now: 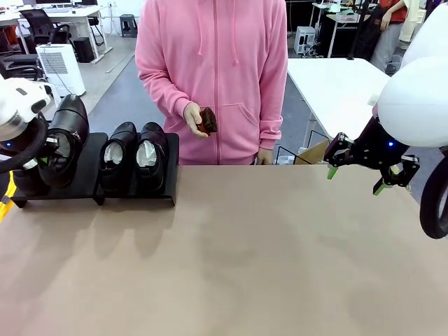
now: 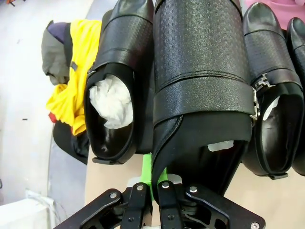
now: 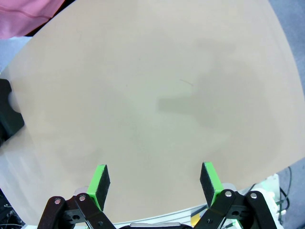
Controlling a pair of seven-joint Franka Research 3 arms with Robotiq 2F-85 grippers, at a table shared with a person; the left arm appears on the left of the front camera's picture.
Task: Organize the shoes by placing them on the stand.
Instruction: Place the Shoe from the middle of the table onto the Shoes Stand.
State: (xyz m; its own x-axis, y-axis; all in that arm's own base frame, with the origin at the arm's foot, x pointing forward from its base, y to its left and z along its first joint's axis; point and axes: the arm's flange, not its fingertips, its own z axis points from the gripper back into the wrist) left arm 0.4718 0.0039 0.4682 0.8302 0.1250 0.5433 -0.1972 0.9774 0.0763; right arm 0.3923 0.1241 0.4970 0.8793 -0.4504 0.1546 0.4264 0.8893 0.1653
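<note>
The shoes are glossy black leather with low heels, and crumpled white paper fills their openings. In the left wrist view the held shoe [image 2: 200, 86] shows a pebbled, perforated upper crossed by a smooth strap, with a second shoe [image 2: 116, 90] close at its 9 o'clock side and a buckled third shoe [image 2: 269, 95] at its 3 o'clock side. The stand [image 1: 91, 183] is a low, flat, matte black platform of two panels at the 9 o'clock edge of the smooth beige tabletop [image 1: 231, 259].

The left claw [image 2: 156, 177] is pinched together on the heel rim of the held shoe, one green pad showing against the leather; in the front view that shoe [image 1: 66, 140] is tilted, toe up, over the stand's outer panel. Two more shoes [image 1: 133, 155] stand side by side on the inner panel, toes toward the person. The right claw [image 1: 355, 178] hangs with its pads wide apart, gripping nothing, above the tabletop's 3 o'clock side.

The front view shows the person in a pink hoodie at 12 o'clock, a hand [image 1: 194, 120] holding a small brown brush [image 1: 208, 120]. The left wrist view gives the grain of the leather and a yellow cloth [image 2: 76, 76] beyond the tabletop edge. The right wrist view shows its own spread green pads [image 3: 100, 180] over bare tabletop.
</note>
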